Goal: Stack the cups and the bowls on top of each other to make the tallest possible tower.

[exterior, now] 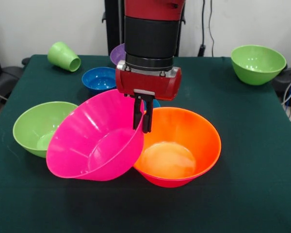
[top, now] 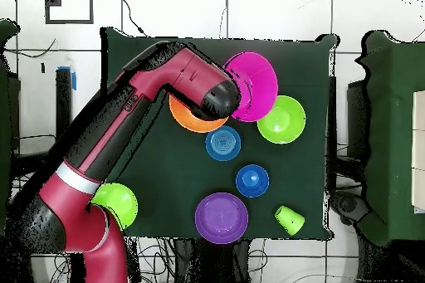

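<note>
My gripper (exterior: 142, 116) is shut on the rim of a big pink bowl (exterior: 97, 143), which hangs tilted with its opening facing the camera. This bowl sits between a green bowl (exterior: 36, 127) and a big orange bowl (exterior: 184, 145) and overlaps the orange one's rim. In the overhead view the pink bowl (top: 256, 85) shows beside the arm's wrist, which hides most of the orange bowl (top: 192, 119). A light-green cup (exterior: 64, 56) lies on its side at the back corner. No tower is in view.
A blue bowl (exterior: 99, 78) and a purple bowl (exterior: 116, 52) stand behind the gripper. A second blue bowl (top: 251, 180) shows from overhead. Another green bowl (exterior: 258, 63) sits at the table's far right corner. The dark green cloth (exterior: 252, 184) ends close to the front.
</note>
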Controlling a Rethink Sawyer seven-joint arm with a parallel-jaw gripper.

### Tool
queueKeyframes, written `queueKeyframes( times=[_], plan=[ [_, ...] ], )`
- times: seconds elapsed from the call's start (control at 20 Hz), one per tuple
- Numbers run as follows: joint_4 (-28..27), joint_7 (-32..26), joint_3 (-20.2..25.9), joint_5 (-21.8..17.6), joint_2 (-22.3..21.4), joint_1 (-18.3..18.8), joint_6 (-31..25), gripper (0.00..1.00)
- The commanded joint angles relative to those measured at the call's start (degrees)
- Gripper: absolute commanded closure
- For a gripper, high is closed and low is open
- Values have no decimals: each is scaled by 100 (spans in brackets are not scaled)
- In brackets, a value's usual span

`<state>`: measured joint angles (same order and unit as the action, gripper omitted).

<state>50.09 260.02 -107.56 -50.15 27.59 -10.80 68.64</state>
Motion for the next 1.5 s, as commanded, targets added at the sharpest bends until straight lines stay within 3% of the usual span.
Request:
queueKeyframes(
  times=[0.05, 0.85, 1.2, 1.25, 1.4, 1.5],
  plan=[
    [-505, 1284, 385, 112, 219, 62, -131, 100],
    [-673, 1032, 569, -129, 75, 24, -269, 100],
    [-531, 991, 780, -333, 15, -18, -40, 100],
    [-404, 1033, 813, -367, 59, -21, 252, 100],
    [-477, 978, 957, -477, 28, -22, 194, 100],
    [-551, 147, 889, -483, 75, 108, -76, 100]
  ],
)
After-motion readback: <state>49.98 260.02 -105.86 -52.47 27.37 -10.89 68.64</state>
